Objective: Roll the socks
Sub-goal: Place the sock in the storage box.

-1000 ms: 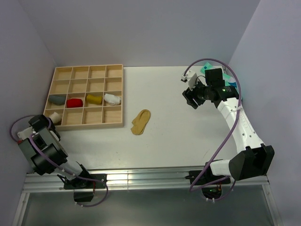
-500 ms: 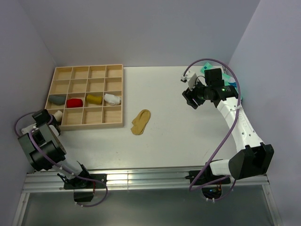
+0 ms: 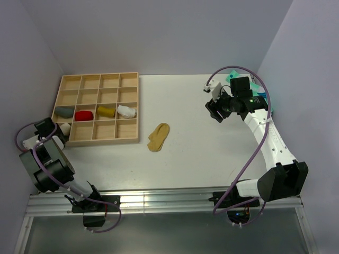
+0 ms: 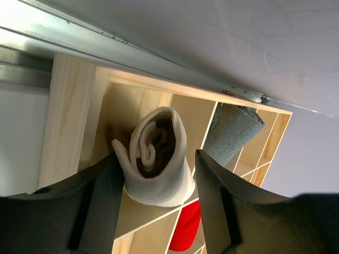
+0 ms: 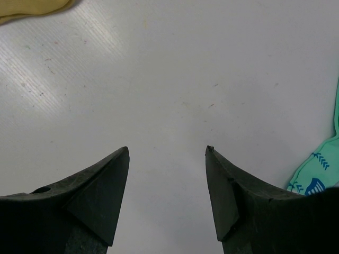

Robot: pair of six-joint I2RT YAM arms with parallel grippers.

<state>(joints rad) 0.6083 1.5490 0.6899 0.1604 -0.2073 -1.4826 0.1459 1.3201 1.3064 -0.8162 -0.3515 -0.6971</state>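
Observation:
A rolled beige sock with a dark brown inside (image 4: 159, 159) stands in the near left compartment of the wooden tray (image 3: 139, 106); from above the beige roll (image 3: 64, 128) shows at the tray's corner. My left gripper (image 4: 156, 156) is open around it, the left finger touching its edge, with a gap at the right finger; from above the left gripper (image 3: 50, 128) sits at the tray's left edge. A flat mustard-yellow sock (image 3: 158, 137) lies on the table, its tip (image 5: 32, 10) in the right wrist view. My right gripper (image 5: 167, 151) hangs open and empty above bare table, the right gripper (image 3: 214, 112) at the far right.
The tray row above holds a grey roll (image 3: 65, 111), a red roll (image 3: 83, 115), a mustard roll (image 3: 106, 111) and a white roll (image 3: 126, 111). Teal socks (image 3: 233, 79) lie at the far right behind the right arm. Walls enclose the table on three sides.
The left gripper has shifted a little sideways at the tray's left corner and its jaws have spread apart from the rolled beige sock. The right arm has not moved.

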